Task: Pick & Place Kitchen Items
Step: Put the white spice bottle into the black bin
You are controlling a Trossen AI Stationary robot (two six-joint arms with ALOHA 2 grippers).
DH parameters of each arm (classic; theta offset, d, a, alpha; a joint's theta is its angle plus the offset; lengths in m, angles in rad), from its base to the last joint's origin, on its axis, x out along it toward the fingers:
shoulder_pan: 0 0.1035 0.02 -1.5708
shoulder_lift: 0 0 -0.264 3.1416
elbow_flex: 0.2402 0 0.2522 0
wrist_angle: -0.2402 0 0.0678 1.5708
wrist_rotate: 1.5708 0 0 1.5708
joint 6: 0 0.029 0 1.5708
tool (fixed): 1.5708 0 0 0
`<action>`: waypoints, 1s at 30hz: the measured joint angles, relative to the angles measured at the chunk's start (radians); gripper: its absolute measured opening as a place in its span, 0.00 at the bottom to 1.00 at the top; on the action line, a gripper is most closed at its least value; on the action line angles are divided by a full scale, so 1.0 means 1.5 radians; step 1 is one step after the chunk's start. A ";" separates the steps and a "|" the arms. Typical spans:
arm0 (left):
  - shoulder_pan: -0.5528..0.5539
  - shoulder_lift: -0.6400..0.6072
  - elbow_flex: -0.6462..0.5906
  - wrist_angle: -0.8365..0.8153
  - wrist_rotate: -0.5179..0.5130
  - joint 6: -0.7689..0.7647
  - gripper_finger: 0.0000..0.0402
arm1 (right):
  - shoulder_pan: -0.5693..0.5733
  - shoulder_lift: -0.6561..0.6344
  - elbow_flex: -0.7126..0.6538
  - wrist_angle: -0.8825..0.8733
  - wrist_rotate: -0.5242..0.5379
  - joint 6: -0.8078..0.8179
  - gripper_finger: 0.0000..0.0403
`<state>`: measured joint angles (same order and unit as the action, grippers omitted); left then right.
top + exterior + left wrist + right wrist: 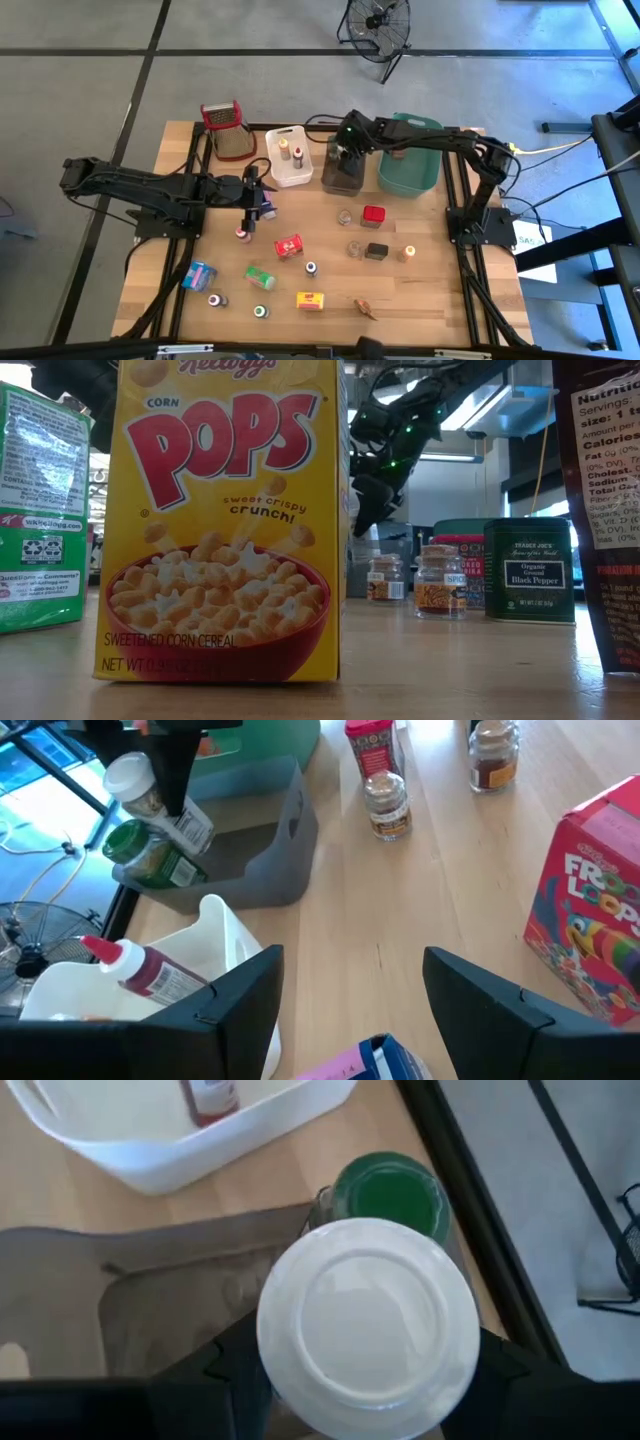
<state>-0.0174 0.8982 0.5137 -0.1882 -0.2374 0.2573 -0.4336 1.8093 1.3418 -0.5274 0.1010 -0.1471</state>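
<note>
White-capped bottle (368,1328) clenched in right tool (175,780) above brown tub (240,860), round smooth lid seen from both wrists, green-capped jar (385,1192) just beyond; left tool (350,985) released over wooden surface (420,890).

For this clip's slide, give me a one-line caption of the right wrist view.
Right gripper holds a white-capped bottle over the brown tub, beside a green-capped jar.

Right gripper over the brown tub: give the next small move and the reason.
Probably lower a little and open. The right gripper holds a white-capped bottle just above the brown tub, beside a green-capped bottle already inside, so release looks due. The left gripper waits mid-table.
</note>
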 joint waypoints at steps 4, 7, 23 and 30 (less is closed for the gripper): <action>0.000 0.000 0.000 -0.002 0.013 0.001 0.59 | -0.006 0.000 0.000 0.003 -0.001 -0.006 0.50; 0.000 0.000 0.000 -0.002 0.014 0.006 0.59 | -0.009 0.000 0.000 0.002 -0.007 -0.017 0.50; 0.000 0.000 0.000 0.003 0.057 0.006 0.59 | -0.046 0.069 0.001 0.029 -0.053 -0.027 0.54; 0.000 0.000 0.000 0.002 0.058 0.004 0.59 | -0.052 0.070 0.001 0.055 -0.039 -0.006 0.56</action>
<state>-0.0177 0.8982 0.5137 -0.1859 -0.1509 0.2629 -0.5111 1.9137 1.3430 -0.4455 0.0426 -0.1563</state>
